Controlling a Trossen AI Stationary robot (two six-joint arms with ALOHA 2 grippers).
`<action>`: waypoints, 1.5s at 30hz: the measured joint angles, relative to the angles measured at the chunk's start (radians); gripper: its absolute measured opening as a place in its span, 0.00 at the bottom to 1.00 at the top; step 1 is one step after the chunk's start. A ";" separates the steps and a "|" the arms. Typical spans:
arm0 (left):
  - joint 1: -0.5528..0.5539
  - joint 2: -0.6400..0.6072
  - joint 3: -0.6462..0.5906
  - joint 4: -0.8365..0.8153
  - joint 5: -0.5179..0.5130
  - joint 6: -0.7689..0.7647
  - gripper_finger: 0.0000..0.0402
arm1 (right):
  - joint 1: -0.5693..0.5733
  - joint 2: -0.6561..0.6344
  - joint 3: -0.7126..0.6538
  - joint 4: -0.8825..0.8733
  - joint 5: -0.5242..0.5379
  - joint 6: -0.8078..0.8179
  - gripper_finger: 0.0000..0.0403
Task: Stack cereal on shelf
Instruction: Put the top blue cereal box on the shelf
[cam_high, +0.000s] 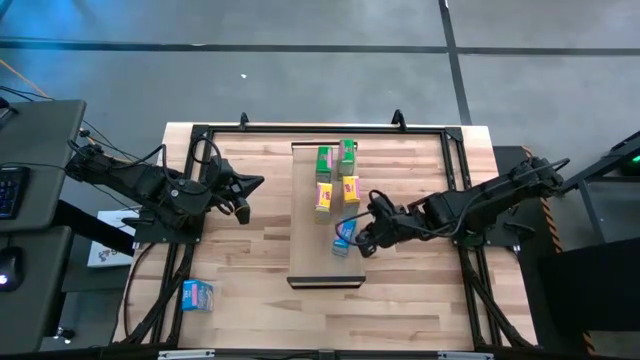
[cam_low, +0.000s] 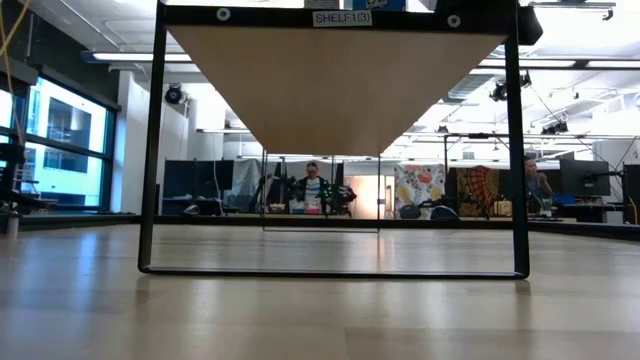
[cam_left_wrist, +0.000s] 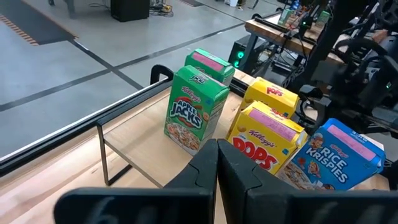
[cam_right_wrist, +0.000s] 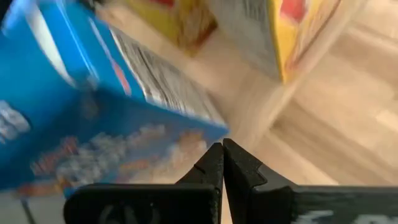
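Right gripper (cam_high: 358, 243), fingers pressed together, sits right against the blue cereal box (cam_high: 344, 234) on the shelf (cam_high: 305, 250).

Surface (cam_high: 250, 290): striped butcher-block top w/ black frame rails round the edges.

Shelf (cam_high: 310, 255): long light-wood plank, centre of surface, running front to back.

Cereal on shelf:
- 2 green boxes (cam_high: 336, 158), side by side.
- 2 yellow boxes (cam_high: 337, 191), just nearer than the green, side by side.
- 1 blue box (cam_high: 344, 236), at the shelf's right edge, nearer than the yellow.

Cereal off shelf: 1 blue box (cam_high: 197, 294), near-left corner of surface, well apart from the rest.

Left hand (cam_high: 243, 207): over surface left of shelf, apart from all boxes.

Right hand (cam_high: 364, 238): at the blue box on the shelf; contact not clear.
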 joint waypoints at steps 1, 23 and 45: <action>0.000 0.000 0.000 0.000 0.000 0.000 0.00 | 0.000 0.000 0.000 -0.007 -0.021 0.000 0.00; 0.000 0.000 0.000 0.000 -0.008 0.000 0.00 | -0.035 0.000 0.000 0.121 -0.025 -0.087 0.00; 0.000 -0.107 0.001 0.011 0.215 0.198 0.18 | 0.003 -0.275 0.000 -0.246 0.114 -0.033 0.00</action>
